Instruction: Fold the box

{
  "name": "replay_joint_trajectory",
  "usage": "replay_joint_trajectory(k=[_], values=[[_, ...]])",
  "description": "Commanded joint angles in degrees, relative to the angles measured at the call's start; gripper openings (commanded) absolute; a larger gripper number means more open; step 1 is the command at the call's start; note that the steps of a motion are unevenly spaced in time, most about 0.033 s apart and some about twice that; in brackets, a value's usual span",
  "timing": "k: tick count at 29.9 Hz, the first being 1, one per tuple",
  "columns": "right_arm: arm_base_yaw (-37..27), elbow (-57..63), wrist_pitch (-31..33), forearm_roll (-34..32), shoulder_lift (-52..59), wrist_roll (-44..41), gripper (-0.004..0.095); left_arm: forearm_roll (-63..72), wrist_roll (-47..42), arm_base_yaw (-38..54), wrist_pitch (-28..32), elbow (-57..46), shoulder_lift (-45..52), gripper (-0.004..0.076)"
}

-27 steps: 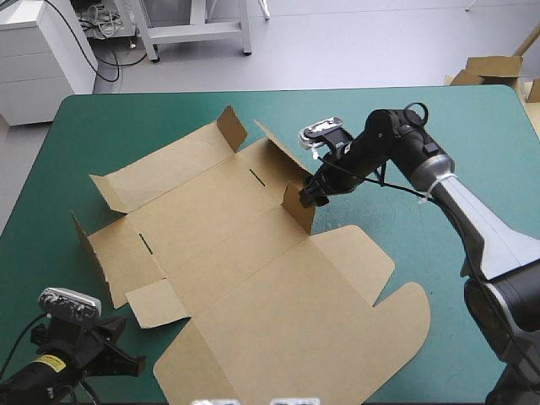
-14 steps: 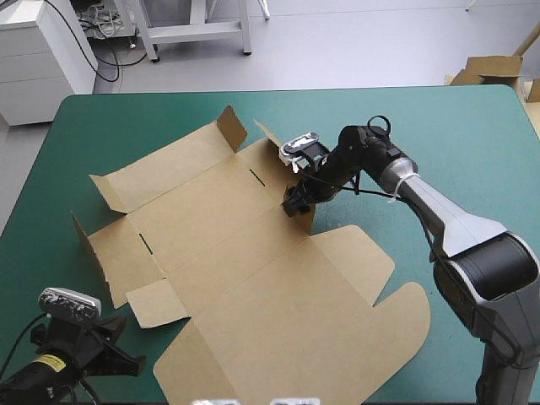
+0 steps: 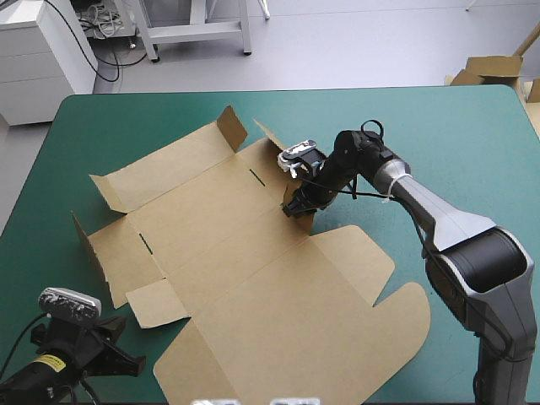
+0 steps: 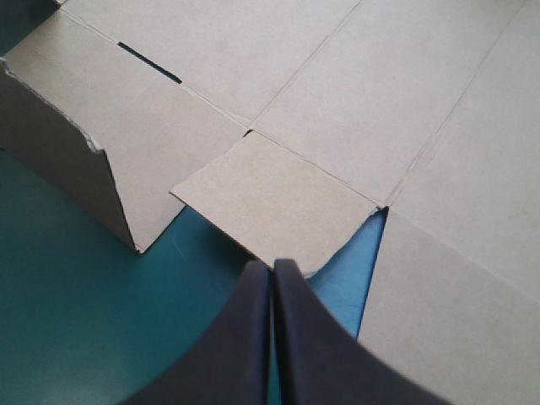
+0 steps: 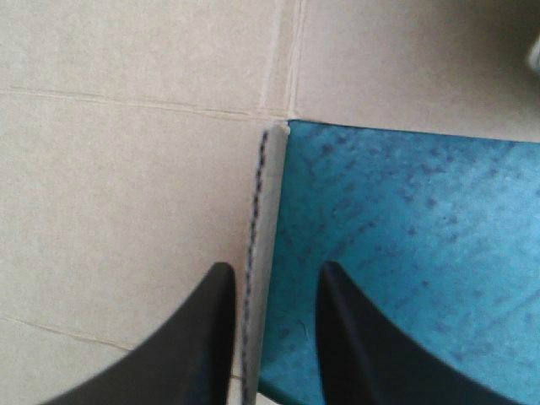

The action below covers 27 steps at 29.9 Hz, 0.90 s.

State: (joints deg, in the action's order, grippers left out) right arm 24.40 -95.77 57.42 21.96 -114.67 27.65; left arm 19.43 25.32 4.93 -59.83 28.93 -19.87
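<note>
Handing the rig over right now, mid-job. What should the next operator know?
Box: mid-table on the cover, mostly flat; a few flaps stand up.
Left hand: shut, empty, over the cover just short of a small flat flap at the near-left corner.
Right hand: open, astride the edge of a raised flap at the right side, not clamped.
Done: little; no wall tucked.
Left: raise and tuck the walls.

The brown box (image 3: 245,253) lies unfolded, mostly flat on the teal-green cover (image 3: 472,126), several small flaps tilted upward.
</note>
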Motion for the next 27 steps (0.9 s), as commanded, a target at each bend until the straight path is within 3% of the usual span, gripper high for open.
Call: replay_joint_trajectory(k=[1, 19, 27], values=[[-0.01, -1.42, -0.30, 1.13, 2.94, 0.57, 0.0004, 1.78, -0.05, -0.02, 2.67, 1.66, -0.66, -0.0008], [-0.01, -1.42, -0.17, 0.20, 2.94, 2.95, -0.0020, 1.78, -0.05, -0.02, 2.67, 1.66, -0.66, -0.0008], [-0.01, -6.77, 1.60, -8.09, 2.94, 3.11, -0.0020, 1.78, 0.20, -0.02, 2.67, 1.66, -0.66, -0.0008]])
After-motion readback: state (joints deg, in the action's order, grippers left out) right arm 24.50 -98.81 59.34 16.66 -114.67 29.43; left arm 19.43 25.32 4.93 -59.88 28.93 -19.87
